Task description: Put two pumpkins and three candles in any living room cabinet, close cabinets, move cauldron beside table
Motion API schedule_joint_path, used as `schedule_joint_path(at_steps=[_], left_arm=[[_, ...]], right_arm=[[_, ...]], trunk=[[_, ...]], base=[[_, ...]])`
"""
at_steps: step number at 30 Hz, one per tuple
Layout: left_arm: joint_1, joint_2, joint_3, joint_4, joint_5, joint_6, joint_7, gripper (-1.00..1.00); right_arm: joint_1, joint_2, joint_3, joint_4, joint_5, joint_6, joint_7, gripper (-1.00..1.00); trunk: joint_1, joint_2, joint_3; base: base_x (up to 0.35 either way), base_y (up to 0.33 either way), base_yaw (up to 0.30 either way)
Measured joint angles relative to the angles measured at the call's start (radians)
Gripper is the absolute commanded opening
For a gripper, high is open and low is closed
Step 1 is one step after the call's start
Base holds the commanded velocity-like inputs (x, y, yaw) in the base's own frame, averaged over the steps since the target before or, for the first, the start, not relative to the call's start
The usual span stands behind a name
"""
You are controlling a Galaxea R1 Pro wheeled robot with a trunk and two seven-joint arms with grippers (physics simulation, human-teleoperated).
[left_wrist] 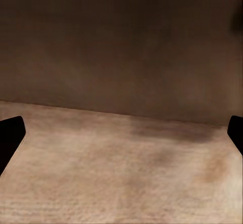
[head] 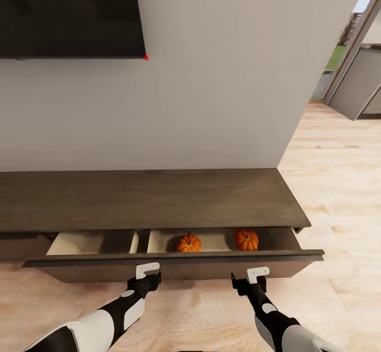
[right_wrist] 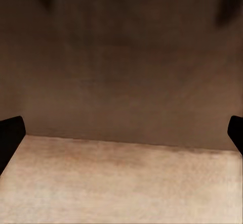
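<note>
The long dark-brown cabinet [head: 148, 198] stands against the wall with its wide drawer [head: 174, 266] pulled out, showing pale beige insides. Two orange pumpkins [head: 189, 243] [head: 246, 240] lie in the drawer's right compartment; the left compartment [head: 79, 243] looks bare. My left gripper [head: 150, 279] and right gripper [head: 247, 284] are both right up against the drawer's dark front panel, a little below its top edge. In the wrist views the black fingertips [left_wrist: 10, 133] [right_wrist: 10, 133] stand far apart with nothing between them, facing the panel and the wood floor. Candles, cauldron and table are out of view.
A black television [head: 69, 13] hangs on the beige wall above the cabinet. Pale wood floor [head: 338, 193] stretches to the right, toward an opening with a grey counter-topped cabinet beyond it.
</note>
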Motion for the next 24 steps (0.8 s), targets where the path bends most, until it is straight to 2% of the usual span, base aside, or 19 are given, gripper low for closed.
schedule_joint_path(at_steps=[14,17,24], left_arm=[[0.000,0.000,0.000,0.000,0.001,-0.001,0.000,1.00],[0.030,0.000,-0.003,-0.003,-0.011,-0.067,-0.001,1.00],[0.035,0.000,-0.005,-0.004,-0.012,-0.078,-0.001,1.00]], right_arm=[[0.000,0.000,0.000,0.000,0.000,0.000,0.000,1.00],[0.000,0.005,0.001,0.000,0.000,0.000,0.000,1.00],[0.000,0.019,0.000,-0.001,0.003,0.000,0.001,1.00]], trunk=[[0.000,0.000,0.000],[0.000,0.000,0.000],[0.000,0.000,0.000]], base=[[0.328,0.000,0.000],[0.105,0.000,0.000],[0.011,0.000,0.000]])
